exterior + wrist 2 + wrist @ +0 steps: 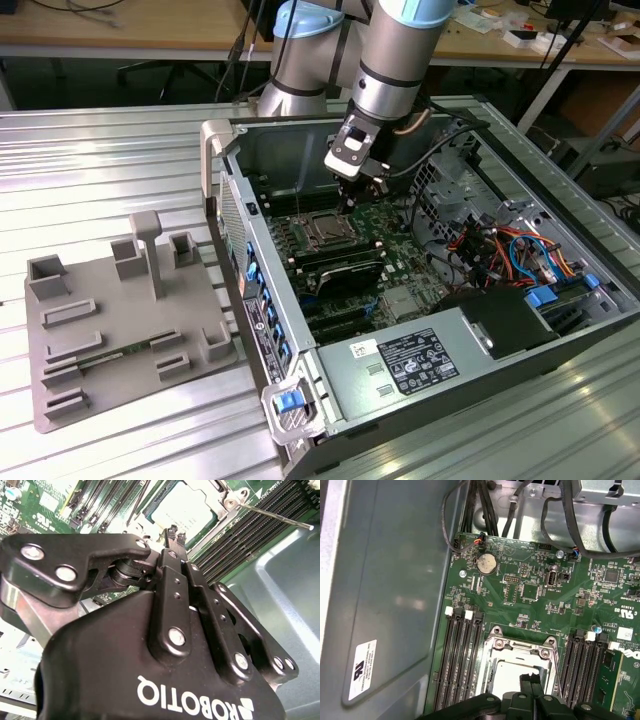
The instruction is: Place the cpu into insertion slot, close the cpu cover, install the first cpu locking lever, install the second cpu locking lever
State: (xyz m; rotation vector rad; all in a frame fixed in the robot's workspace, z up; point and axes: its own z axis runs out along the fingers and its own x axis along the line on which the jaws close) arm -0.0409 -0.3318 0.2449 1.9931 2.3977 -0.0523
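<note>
Here, gripper (530, 680) at cpu cover (520, 649)

Silver arm (395, 50), pale-blue caps; black claw (172, 532) (silver screws, white lettering); seemingly grey wrist bracket (352, 148).

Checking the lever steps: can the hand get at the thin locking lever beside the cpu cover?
Probably yes: the hand hovers right over the cpu cover, and nothing covers the locking lever.

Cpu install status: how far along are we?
Not finished yet: cpu seated, cover looks closed over it. In hand: claw, shut, hangs over the cpu's edge, gripping nothing I can see. Left: one lever sticks out free, not latched; the other lever's state I cannot tell.
</note>
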